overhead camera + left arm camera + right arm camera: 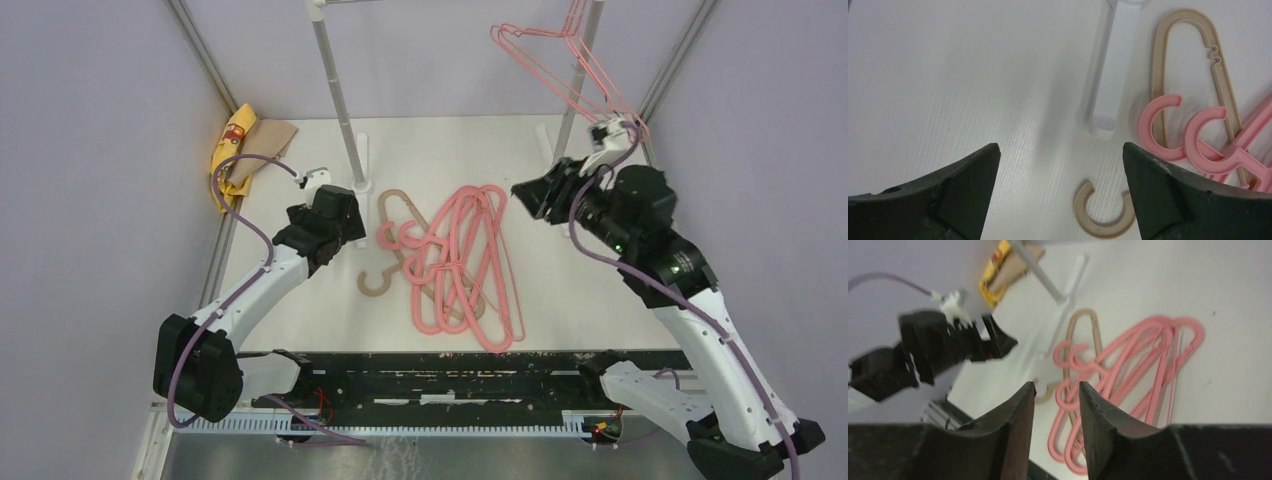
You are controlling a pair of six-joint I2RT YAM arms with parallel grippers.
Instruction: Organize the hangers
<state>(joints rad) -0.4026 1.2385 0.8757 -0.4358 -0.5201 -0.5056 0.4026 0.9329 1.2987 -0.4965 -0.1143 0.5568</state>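
Pink hangers (1144, 125) heaped over tan hanger (1185, 13); yellow cloth (228, 152) print illegible.

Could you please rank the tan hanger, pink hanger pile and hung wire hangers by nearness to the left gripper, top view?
1. tan hanger, right of left gripper
2. pink hanger pile, centre
3. hung wire hangers, far right

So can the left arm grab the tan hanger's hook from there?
Probably yes. The left gripper hangs open over the table, and the tan hanger's hook lies close by one finger with nothing on top of it. The pink hangers only cross the tan frame farther along.
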